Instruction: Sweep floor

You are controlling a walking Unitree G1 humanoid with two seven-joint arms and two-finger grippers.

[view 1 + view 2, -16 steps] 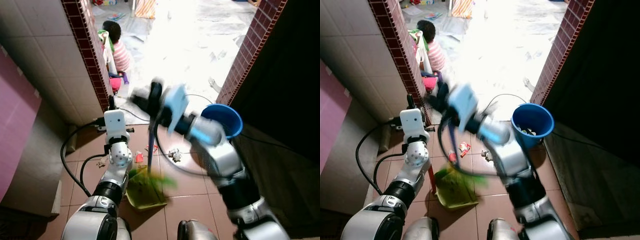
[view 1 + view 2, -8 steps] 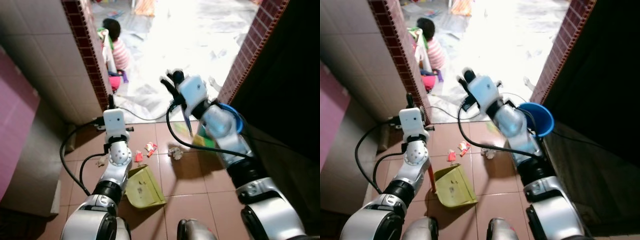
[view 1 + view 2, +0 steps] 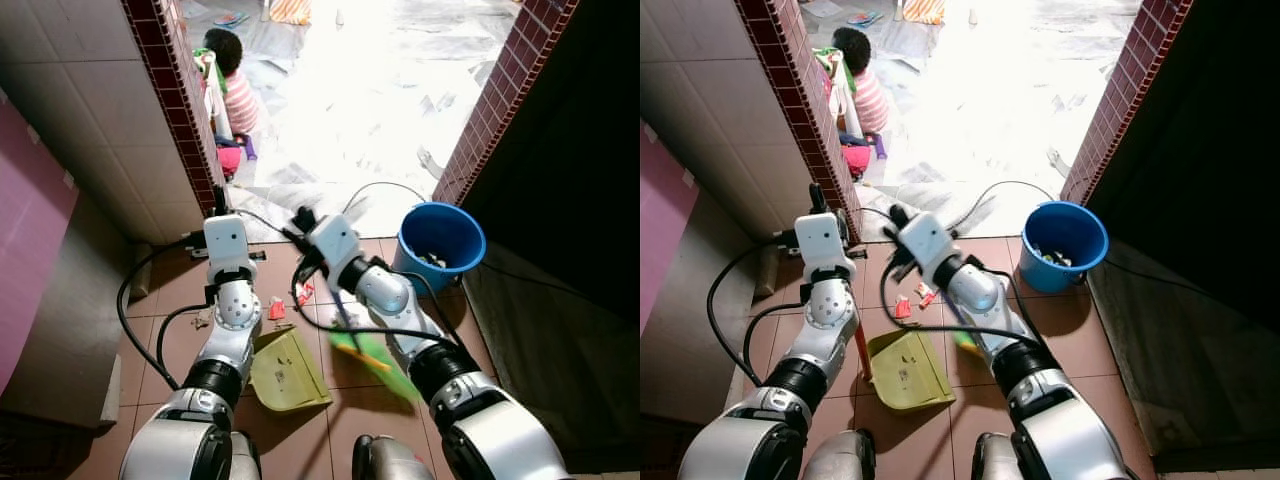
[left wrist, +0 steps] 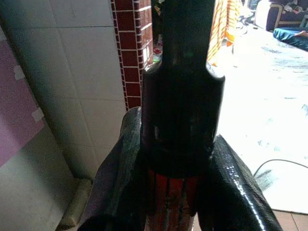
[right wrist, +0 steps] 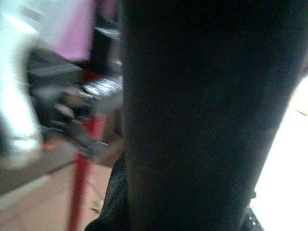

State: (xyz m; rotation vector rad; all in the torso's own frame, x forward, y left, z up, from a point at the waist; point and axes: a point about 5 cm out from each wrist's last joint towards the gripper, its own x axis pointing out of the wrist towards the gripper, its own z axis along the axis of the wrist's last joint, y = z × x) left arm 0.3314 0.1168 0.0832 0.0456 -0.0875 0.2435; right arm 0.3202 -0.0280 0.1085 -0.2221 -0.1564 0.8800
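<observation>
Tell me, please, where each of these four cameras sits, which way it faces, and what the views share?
Left eye view: on the head, looking down at the brown tiled floor, both silver arms, the yellow-green plastic dustpan and the round blue bucket.
Right eye view: beside it, same scene.
Left wrist view: along the left gripper, fingers clamped on a red-and-black handle, facing the red-brick wall edge.
Right wrist view: blurred, behind a dark broom handle.
Shared: the red dustpan stick is in both the right eye and right wrist views.

A home's tiled doorway: brick-edged walls (image 3: 165, 60), terracotta floor tiles (image 3: 380, 405), a blue bucket (image 3: 440, 245), a child (image 3: 235, 90) sitting outside.
</observation>
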